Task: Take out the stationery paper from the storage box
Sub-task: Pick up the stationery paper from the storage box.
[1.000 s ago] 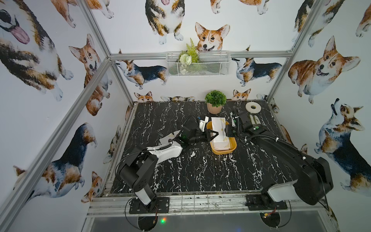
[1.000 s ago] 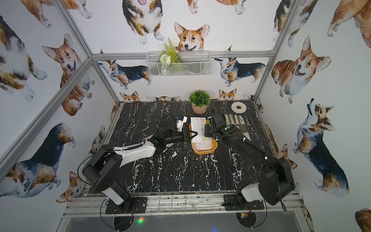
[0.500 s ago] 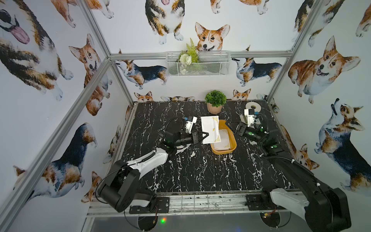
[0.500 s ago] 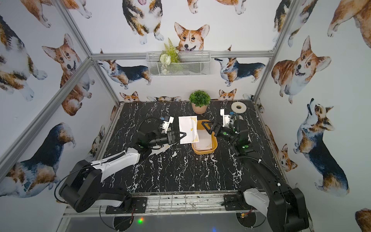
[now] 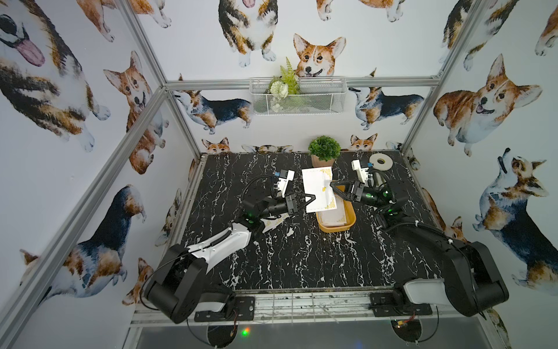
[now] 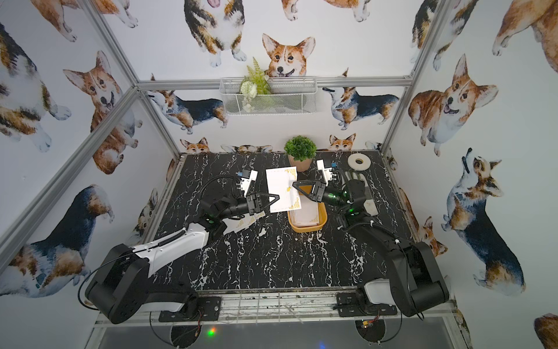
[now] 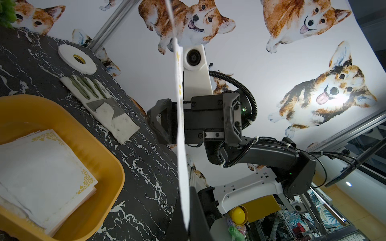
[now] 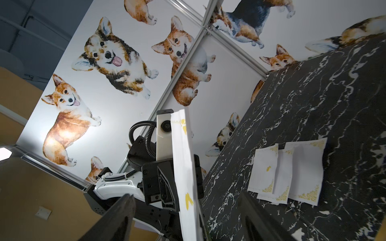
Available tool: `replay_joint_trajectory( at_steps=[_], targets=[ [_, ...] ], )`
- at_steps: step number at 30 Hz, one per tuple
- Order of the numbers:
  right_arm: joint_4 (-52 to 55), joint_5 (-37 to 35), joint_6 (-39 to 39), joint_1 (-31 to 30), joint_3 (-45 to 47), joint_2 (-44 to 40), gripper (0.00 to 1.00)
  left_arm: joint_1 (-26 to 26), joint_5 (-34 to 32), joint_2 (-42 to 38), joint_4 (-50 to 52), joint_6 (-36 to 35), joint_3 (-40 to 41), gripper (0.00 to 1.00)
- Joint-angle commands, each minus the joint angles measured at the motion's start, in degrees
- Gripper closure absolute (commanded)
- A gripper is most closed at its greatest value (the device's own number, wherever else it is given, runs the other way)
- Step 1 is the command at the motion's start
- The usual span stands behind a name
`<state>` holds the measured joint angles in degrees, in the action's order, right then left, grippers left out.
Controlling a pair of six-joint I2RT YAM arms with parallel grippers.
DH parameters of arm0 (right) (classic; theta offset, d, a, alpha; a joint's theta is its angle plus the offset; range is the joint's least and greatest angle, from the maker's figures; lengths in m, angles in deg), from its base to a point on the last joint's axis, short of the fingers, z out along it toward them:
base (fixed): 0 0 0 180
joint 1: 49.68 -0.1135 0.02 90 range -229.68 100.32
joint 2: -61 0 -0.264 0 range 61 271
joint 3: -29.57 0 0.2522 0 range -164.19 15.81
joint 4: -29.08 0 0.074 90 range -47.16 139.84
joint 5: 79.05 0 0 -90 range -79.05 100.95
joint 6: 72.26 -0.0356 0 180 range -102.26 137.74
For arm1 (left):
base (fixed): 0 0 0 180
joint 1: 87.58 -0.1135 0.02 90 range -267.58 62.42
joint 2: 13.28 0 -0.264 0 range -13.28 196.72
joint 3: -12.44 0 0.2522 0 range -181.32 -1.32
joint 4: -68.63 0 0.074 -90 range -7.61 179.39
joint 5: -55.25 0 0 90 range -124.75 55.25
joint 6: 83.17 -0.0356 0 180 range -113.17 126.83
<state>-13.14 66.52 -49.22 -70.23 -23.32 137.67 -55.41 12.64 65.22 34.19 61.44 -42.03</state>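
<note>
A white stationery paper sheet (image 5: pixel 317 189) (image 6: pixel 280 190) with gold corners hangs upright above the table, over the far left end of the yellow-orange storage box (image 5: pixel 351 211) (image 6: pixel 325 213). My left gripper (image 5: pixel 312 198) (image 7: pixel 189 227) is shut on its near left edge. Opposite, my right gripper (image 5: pixel 332 184) (image 8: pixel 188 219) is open. Its fingers (image 8: pixel 119 217) stand wide on either side of the sheet's other edge without touching it. A stack of sheets (image 7: pixel 41 167) still lies in the box. Three more sheets (image 8: pixel 288 171) (image 5: pixel 273 223) lie on the table under my left arm.
A white-and-grey glove (image 7: pixel 98 102) (image 6: pixel 367 193) lies to the right of the box, under my right arm. A white tape roll (image 5: pixel 381 161) and a potted plant (image 5: pixel 324 148) stand at the back. A white wire basket (image 5: pixel 297 95) hangs on the rear wall.
My left gripper has lifted one sheet out of the box and off to the left. My right gripper drew back to the right, opened, then came in around the sheet's other edge.
</note>
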Motion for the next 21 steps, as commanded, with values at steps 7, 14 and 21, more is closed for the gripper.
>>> replay_joint_trajectory(
  at_steps=[7,14,21],
  targets=[
    [-3.2,1.82,-1.55,-2.58,-1.64,2.05,0.43,-0.17,0.25,0.35,-1.81,0.93,-0.69,1.0],
    [-4.63,2.1,-2.59,-2.58,-1.73,2.64,0.86,-0.17,0.24,0.25,-0.98,0.26,-0.69,1.0],
    [3.64,1.65,2.24,-2.56,-2.41,-0.29,0.84,-0.26,0.15,-0.1,0.23,-0.46,-0.69,1.0]
  ],
)
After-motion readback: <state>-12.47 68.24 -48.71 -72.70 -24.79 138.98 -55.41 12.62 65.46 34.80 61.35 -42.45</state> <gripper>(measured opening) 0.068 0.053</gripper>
